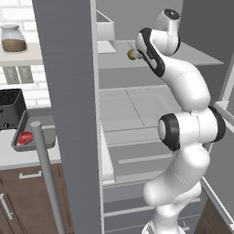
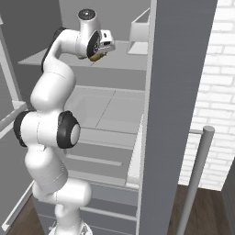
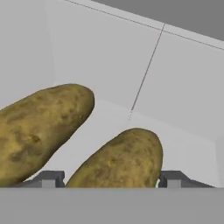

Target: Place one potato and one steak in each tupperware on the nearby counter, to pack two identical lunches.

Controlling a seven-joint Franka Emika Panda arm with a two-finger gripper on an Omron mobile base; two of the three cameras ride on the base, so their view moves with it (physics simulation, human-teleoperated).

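Note:
My gripper [image 3: 113, 178] reaches onto an upper fridge shelf [image 2: 124, 62]. Its two fingertips [image 3: 53, 177] press against both sides of a brown potato [image 3: 120, 159]. A second potato [image 3: 41, 124] lies just to its left in the hand view. From the left base view the held potato [image 1: 132, 55] peeks out beside the hand [image 1: 137, 53]; the right base view shows it [image 2: 96, 57] under the gripper [image 2: 103, 49]. On the counter [image 1: 18, 157] at the left sits a dark grey tupperware [image 1: 41, 119] with a red steak [image 1: 25, 137] in it.
The open fridge door [image 1: 68, 114] with its round handle bar [image 1: 45, 173] stands between the arm and the counter. A black toaster [image 1: 10, 107] sits left of the tray, a jar [image 1: 13, 39] on the wall shelf above. A white bin [image 1: 106, 29] is fixed to the inside of the fridge door.

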